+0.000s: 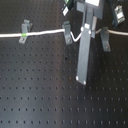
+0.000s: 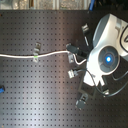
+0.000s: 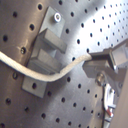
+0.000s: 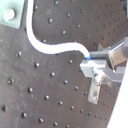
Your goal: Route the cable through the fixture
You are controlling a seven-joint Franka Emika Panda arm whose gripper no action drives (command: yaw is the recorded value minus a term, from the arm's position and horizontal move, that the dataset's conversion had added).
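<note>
White cable (image 1: 45, 33) runs across the upper part of the first exterior view, from the left edge past a V-topped clip (image 1: 24, 31) to the fixture (image 1: 66, 33) just left of centre. You see it lying across the fixture's (image 3: 46, 55) grey block in the first wrist view. Your hand (image 3: 95, 64) pinches the cable partway along, jaws closed narrow on it, above the black perforated counter (image 1: 40, 90).

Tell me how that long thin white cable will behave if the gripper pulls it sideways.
Probably floppy: the long thin white cable sags and curves between clips in the first exterior view. Likely light, since it bends freely near the gripper. It may slide through the grey slotted clip rather than stay.
</note>
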